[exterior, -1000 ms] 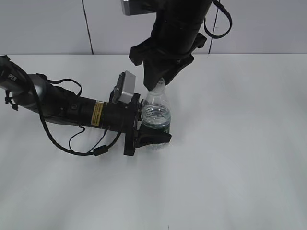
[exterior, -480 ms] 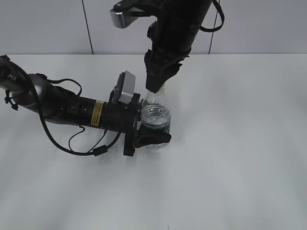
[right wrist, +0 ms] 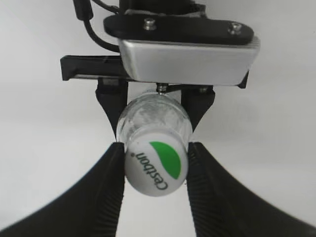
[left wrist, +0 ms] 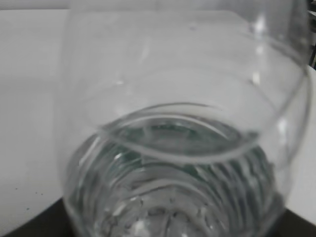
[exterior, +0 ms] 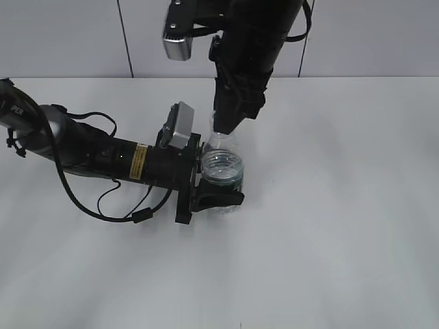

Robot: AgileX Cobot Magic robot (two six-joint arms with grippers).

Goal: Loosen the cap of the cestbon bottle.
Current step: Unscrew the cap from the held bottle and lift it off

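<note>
One bottle [exterior: 223,171], one cap [right wrist: 155,168] and two arms share the white desk [exterior: 343,205]. In the exterior view the left gripper [exterior: 218,197] reaches in low from the left, its black jaws closed around the bottle's lower body, holding it upright on the desk, while the right gripper [exterior: 223,127] comes straight down from above onto the bottle's top; the cap itself is hidden there behind the dark jaws. The right wrist view supplies what that view lacks: the white cap, with its green half-circle and "Cestbon" lettering, sits directly between the right gripper's two black jaws, both pressed against its sides, and below it the left gripper's jaws flank the bottle beneath a silver camera housing [right wrist: 187,57]. The left wrist view shows the clear ribbed bottle wall filling the frame just ahead of the jaws, with water inside and a hint of green; the dark jaws show at the bottom corners, but no cap is visible there.
</note>
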